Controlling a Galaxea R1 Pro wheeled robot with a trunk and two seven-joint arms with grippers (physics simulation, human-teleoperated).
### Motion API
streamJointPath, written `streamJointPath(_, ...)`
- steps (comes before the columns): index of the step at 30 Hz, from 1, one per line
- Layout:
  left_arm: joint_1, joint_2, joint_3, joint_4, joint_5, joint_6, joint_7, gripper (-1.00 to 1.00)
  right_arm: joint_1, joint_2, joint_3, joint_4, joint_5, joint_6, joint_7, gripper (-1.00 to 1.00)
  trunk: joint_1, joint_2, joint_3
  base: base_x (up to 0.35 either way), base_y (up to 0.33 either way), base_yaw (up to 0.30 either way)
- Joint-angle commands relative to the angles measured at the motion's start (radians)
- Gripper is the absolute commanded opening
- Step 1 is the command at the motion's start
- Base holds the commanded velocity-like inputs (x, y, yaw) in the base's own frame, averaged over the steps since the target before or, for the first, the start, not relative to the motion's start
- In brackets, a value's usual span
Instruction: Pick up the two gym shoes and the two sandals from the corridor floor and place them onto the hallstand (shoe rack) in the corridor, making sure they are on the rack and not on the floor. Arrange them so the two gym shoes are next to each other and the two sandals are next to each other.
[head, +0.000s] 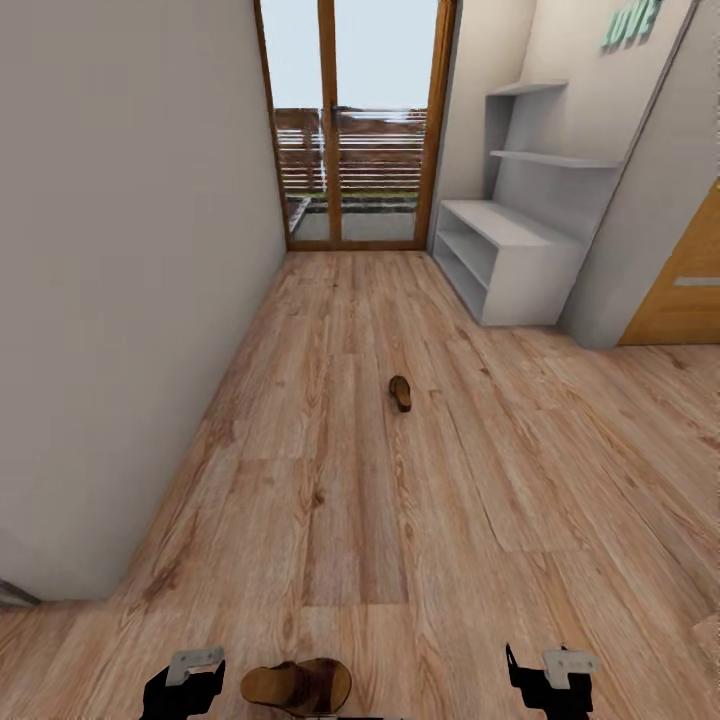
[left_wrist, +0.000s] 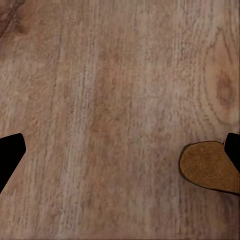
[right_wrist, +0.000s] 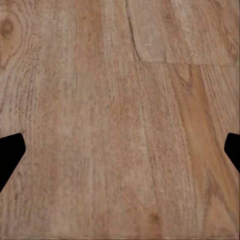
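Note:
One brown sandal lies on the corridor floor at the bottom of the head view, just right of my left gripper. Its rounded end shows beside one finger in the left wrist view. The other sandal lies farther up the corridor, mid-floor. The light-grey hallstand stands against the right wall near the glass door. My left gripper is open over bare planks. My right gripper is open too, above bare floor. The gym shoes are out of view.
A wood-framed glass door closes the far end. A plain wall runs along the left. Thin grey wall shelves hang above the hallstand. An orange-brown door sits at the right.

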Motion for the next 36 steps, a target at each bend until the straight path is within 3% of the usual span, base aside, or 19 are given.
streamJointPath(1,0.000,0.000,-0.002,0.001,0.008,-0.003,0.001,1.00,0.000,0.000,0.000,0.000,0.000,-0.003,-0.003,1.00,-0.001,0.000,-0.001,-0.183,0.172,-0.062)
streamJointPath(24,0.000,0.001,-0.002,0.001,0.008,-0.003,0.001,1.00,0.000,0.000,0.000,0.000,0.000,-0.003,-0.003,1.00,-0.001,0.000,0.000,-0.027,0.073,-0.011)
streamJointPath(36,0.000,0.002,-0.002,0.001,0.008,-0.003,0.001,1.00,0.000,0.000,0.001,0.000,0.000,-0.003,-0.002,1.00,-0.001,0.000,0.000,0.000,0.014,-0.131)
